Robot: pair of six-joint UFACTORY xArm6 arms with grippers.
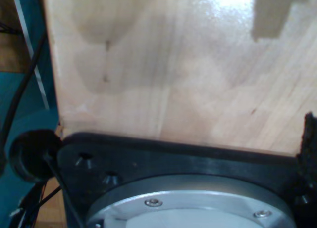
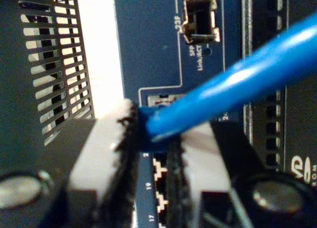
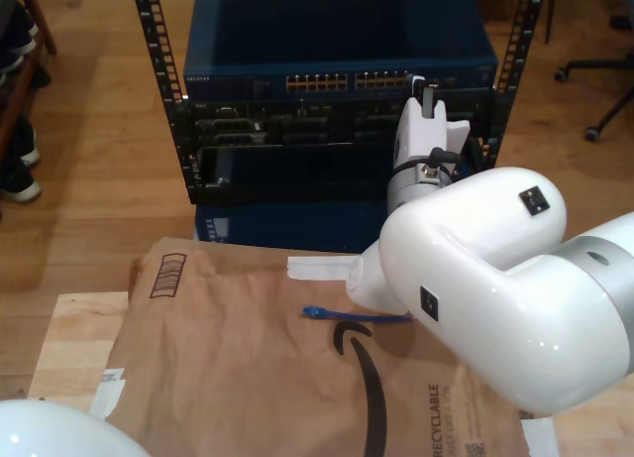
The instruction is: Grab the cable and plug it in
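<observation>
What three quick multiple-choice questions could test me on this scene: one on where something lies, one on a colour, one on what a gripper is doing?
1. Where does the cable's free end lie?
A. on the brown paper
B. on the floor
C. on top of the rack

2. What colour is the cable?
A. red
B. blue
C. yellow

3. What is my second gripper doing?
A. hanging open over the paper
B. shut on the cable at the switch
C. holding a screwdriver

Answers:
1 A: the exterior view shows the plug end resting on the brown paper.
2 B: the cable is bright blue.
3 B: my second gripper pinches the cable in front of the switch and its ports.
</observation>
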